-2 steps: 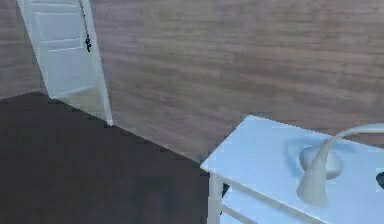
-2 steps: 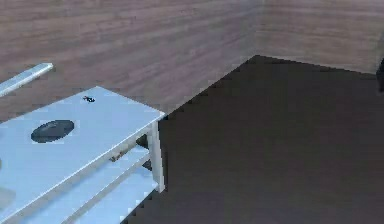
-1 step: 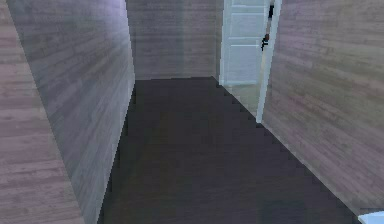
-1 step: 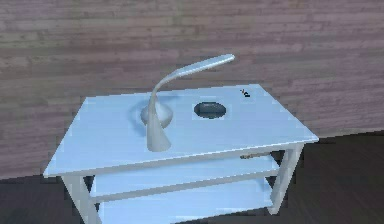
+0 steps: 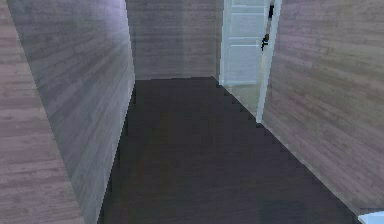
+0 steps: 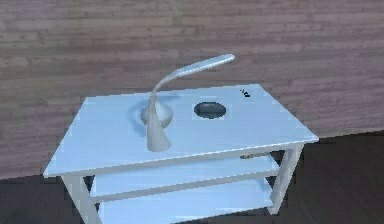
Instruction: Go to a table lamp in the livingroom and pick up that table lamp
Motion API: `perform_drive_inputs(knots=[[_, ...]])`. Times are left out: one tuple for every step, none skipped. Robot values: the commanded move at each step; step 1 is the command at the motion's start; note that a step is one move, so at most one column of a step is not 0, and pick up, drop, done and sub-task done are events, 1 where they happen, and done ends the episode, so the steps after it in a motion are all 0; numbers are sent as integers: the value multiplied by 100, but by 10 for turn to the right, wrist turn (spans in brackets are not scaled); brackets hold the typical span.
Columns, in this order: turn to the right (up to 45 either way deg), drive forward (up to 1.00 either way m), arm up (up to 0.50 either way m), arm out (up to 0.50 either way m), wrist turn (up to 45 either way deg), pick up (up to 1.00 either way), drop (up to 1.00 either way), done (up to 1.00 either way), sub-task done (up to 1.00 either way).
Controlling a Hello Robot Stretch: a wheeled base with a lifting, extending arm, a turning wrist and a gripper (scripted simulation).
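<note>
We find no writing that we can read. A small dark mark (image 6: pixel 243 95) sits on the desk (image 6: pixel 100 150) near its back edge, toward the arm side view's right, and it is too small for us to tell whether it is print. We cannot tell the state of the tool, nor whether it touches anything.

The table lamp (image 6: pixel 158 130) stands upright on the white desk, a little left of the middle of the top. It is pale, with a cone-shaped foot and a thin neck that rises and bends over toward the arm side view's right, ending in a flat, long head. Just beside the lamp, under that head, lies a low round thing (image 6: pixel 209 108) with a dark centre, apart from the lamp's foot. The desk has two lower shelves (image 6: pixel 180 185) under its top and stands against a wall (image 6: pixel 80 50) of brownish planks.

In the forward view we look down a narrow passage with a dark floor (image 5: pixel 190 150) and the same planked walls on both sides. At its far end, toward the right, stands a white panelled door (image 5: pixel 243 40) with a dark handle (image 5: pixel 265 42).
</note>
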Motion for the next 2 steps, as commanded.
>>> perform_drive_inputs(knots=[[0, 0, 34, 0, 0, 0, 0, 0, 0], [0, 0, 0, 50, 0, 0, 0, 0, 0]])
